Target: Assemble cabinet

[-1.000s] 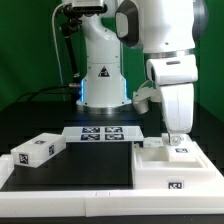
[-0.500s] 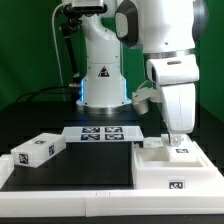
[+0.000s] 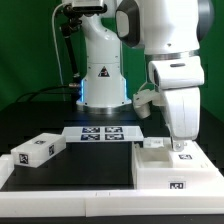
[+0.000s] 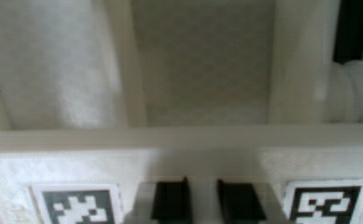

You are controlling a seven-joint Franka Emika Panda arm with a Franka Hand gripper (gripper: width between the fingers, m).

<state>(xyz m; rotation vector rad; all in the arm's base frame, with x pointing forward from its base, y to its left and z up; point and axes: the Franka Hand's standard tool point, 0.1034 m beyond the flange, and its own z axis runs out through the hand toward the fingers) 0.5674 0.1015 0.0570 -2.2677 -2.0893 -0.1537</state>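
Robotics lab, black table (image 3: 60, 128), green backdrop (image 3: 25, 45); marker board (image 3: 100, 133), tagged white parts

Bright, even light falls on the white cabinet (image 3: 170, 165); the black tabletop (image 3: 25, 118) beside it looks dark. Blue glow behind the cabinet, at the robot base (image 3: 88, 95). Wrist view: soft, blurred, grey-shadowed.

The exterior camera faced my base (image 3: 100, 85) head-on across the worktop (image 3: 80, 165), slightly raised, at middling range. My wrist camera looked down on the cabinet (image 4: 178, 150) (image 3: 170, 172) from very close, blurred; both views shared it.
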